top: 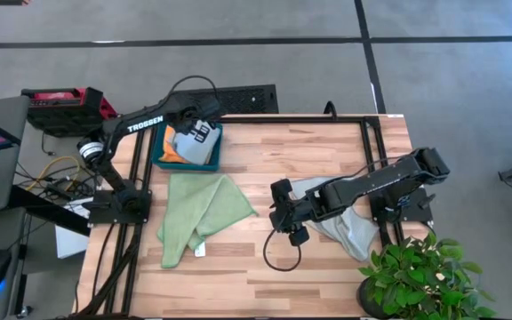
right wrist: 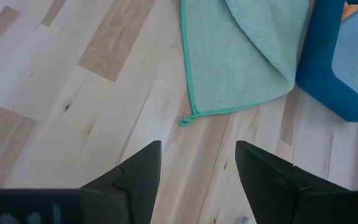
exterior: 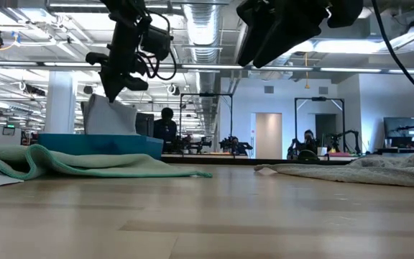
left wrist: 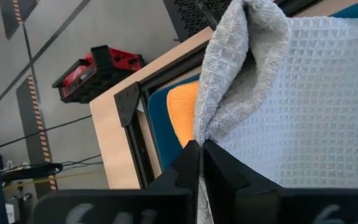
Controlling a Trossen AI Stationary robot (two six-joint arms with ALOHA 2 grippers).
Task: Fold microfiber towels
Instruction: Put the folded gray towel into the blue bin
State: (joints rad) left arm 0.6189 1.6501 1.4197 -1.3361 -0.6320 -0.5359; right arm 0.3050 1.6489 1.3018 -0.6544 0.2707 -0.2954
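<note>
While the left gripper (top: 196, 133) hangs over the teal tray (top: 160, 153) at the back-left of the table, its fingers (left wrist: 188, 168) are pinched tight on a fold of a grey towel (left wrist: 291, 112), which is pulled up out of the tray in a peak. An orange towel (left wrist: 180, 112) sits in the tray under it, partly covered.

The surface is a light wood-plank table (top: 265, 267) with a black frame around it. The green towel (top: 198, 215) lies loosely folded on the wood just in front of the tray, small white tag (top: 199, 250) poking out at its near edge. The other grey towel (top: 349, 227) is rumpled on the right side, partly under the right arm. The right gripper (top: 284, 218) hovers above bare wood around the middle, jaws wide apart with nothing between them.

A potted plant (top: 416, 276) sits at the front-right corner. The floor is grey concrete with a red toolbox (top: 60, 105) off to the left. Looking level across the table, it's a big open workshop with exposed ceiling ducts (exterior: 207, 29), strip lights, and a couple of people (exterior: 165, 126) seated far back.
</note>
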